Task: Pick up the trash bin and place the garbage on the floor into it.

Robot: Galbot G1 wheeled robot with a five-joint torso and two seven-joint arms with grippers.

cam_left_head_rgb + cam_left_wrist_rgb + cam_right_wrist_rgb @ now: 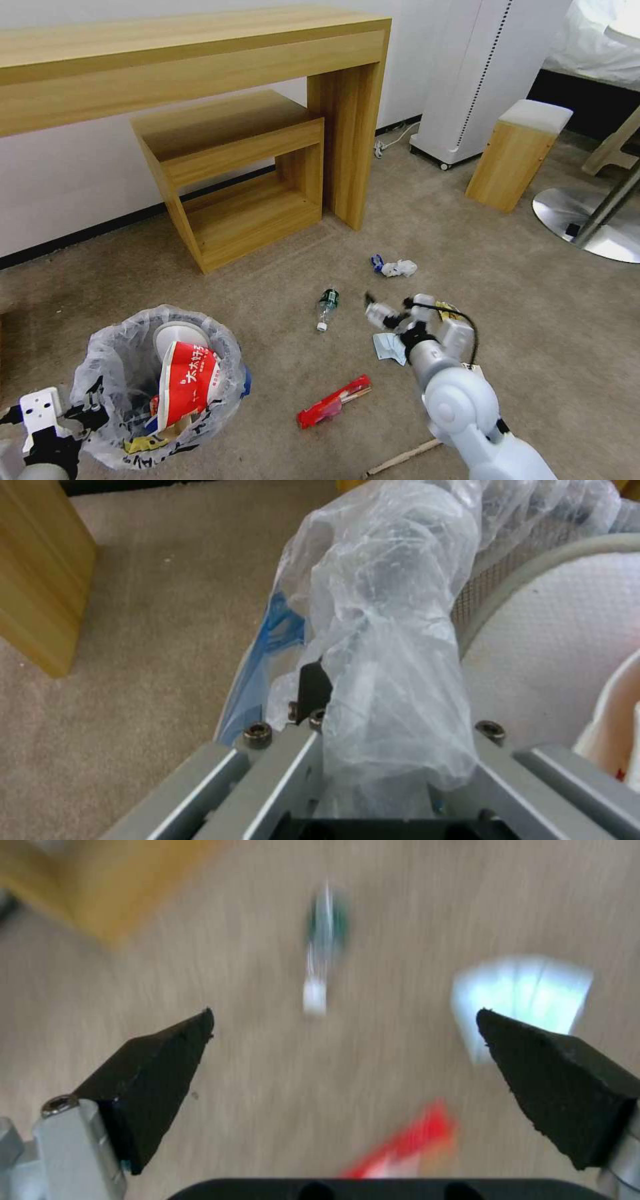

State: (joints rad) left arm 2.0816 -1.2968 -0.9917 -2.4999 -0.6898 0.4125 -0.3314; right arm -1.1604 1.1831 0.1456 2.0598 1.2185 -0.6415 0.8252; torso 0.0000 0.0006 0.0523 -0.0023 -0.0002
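The left pincer (90,413) is gripping the near rim of the trash bin (127,373), its fingers closed tight on the crinkly, translucent plastic liner (387,645) bunched over the bin's edge, where a blue patch (267,645) is showing through. The small round bin is sitting low at the robot's left, already holding a crushed red-and-white paper bowl (187,383), a white slipper (177,337) and a yellow wrapper (143,443).

Over the short-pile beige floor (533,320), the right pincer (370,303) is hanging with its two black wedge-shaped fingers (153,1075) spread wide and gripping nothing. Beneath and around it, litter is lying scattered: a small clear plastic bottle (327,307) with a green label, a pleated pale-blue face mask (389,347), a flat red wrapper (333,401), a crumpled white tissue (399,268) and a thin wooden stick (400,459). A light wooden counter (187,60) is standing against the wall behind.
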